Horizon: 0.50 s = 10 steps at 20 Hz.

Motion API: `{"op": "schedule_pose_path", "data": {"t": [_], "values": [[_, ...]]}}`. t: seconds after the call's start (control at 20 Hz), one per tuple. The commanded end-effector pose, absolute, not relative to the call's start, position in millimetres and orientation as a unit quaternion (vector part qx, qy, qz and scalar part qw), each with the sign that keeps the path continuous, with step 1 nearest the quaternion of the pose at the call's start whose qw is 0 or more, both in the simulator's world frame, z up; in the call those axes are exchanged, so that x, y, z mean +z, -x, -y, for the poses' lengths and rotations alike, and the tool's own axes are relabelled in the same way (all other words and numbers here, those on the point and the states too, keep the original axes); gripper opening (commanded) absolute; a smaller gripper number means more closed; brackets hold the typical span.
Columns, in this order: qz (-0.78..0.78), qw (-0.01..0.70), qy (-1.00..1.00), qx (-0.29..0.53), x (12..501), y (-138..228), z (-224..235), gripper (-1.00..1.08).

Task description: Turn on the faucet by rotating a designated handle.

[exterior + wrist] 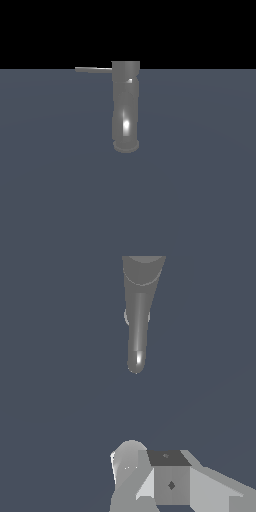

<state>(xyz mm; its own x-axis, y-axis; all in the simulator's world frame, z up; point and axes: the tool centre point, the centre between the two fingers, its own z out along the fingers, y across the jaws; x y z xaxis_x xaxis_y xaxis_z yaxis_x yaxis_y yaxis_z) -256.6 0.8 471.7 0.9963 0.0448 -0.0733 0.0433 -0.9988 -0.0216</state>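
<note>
The faucet (125,107) is a glossy grey upright cylinder with a wider round foot and a thick cap, standing mid-floor in the exterior view. The handle (93,69) is a thin flat grey bar sticking out level from the cap toward the exterior view's left. In the wrist view the faucet (143,271) appears foreshortened, with a long grey rounded spout running from its body toward my gripper. My gripper (146,468) shows only in the wrist view. It is well short of the spout's tip, its pale fingers (128,458) look pressed together, and it holds nothing.
A flat blue-grey floor (200,200) surrounds the faucet, with a black background above it. No other objects are in view.
</note>
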Motion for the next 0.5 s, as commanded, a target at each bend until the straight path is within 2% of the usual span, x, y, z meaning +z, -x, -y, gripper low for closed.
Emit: {"op": "schedule_pose_path", "data": {"t": [0.0,0.45], "values": [[0.022,0.010,0.999,0.037,472,257,-1,-1.00],[-0.003,0.016,0.999,0.046,469,257,22,-1.00]]}}
